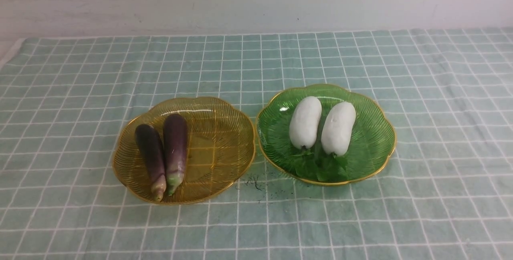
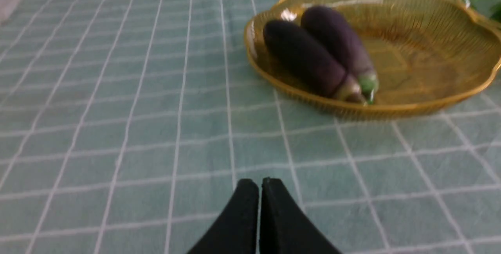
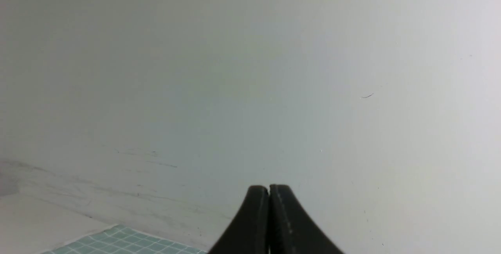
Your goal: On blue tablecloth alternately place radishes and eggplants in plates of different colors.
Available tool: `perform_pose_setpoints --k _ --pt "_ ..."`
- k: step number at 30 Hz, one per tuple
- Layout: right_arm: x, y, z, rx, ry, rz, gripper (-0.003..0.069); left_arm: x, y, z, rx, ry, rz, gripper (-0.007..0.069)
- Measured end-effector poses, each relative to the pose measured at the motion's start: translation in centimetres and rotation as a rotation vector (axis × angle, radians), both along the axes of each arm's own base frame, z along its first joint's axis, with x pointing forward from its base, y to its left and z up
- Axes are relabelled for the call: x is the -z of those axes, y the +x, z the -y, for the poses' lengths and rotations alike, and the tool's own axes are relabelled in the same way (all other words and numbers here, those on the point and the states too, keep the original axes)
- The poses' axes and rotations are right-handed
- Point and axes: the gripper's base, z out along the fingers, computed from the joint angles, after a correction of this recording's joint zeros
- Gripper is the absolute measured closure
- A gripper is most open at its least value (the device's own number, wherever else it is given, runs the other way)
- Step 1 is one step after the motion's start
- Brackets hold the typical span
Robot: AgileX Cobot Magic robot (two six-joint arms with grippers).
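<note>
Sorting looks finished: 2 plates, 2 crops

Left gripper (image 2: 260,185): tips pressed together. 2 eggplants (image 1: 175,144) lie in the amber plate (image 1: 228,156); 2 radishes (image 1: 305,122) in the green plate (image 1: 374,140). Right gripper (image 3: 269,191): tips together too. Next likely calls for staying clear.

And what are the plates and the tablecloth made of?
The amber plate and green plate look like shiny glass, maybe plastic: light shines through their ribs, and their rims gleam gold. The tablecloth seems to be matt woven fabric, maybe cotton, because it wrinkles softly.
</note>
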Motion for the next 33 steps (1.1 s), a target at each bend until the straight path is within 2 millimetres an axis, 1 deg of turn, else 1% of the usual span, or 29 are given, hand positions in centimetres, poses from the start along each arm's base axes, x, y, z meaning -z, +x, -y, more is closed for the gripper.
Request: perform_pose_setpoints --k 7,33 --pt "0.00 0.00 0.00 0.000 0.000 0.000 0.0674 -0.10 0.13 0.00 -0.002 -0.003 0.032 0.0632" --pt "-0.01 0.00 0.00 0.000 -0.001 0.001 0.0674 -0.10 0.14 0.00 -0.003 -0.002 0.035 0.0632"
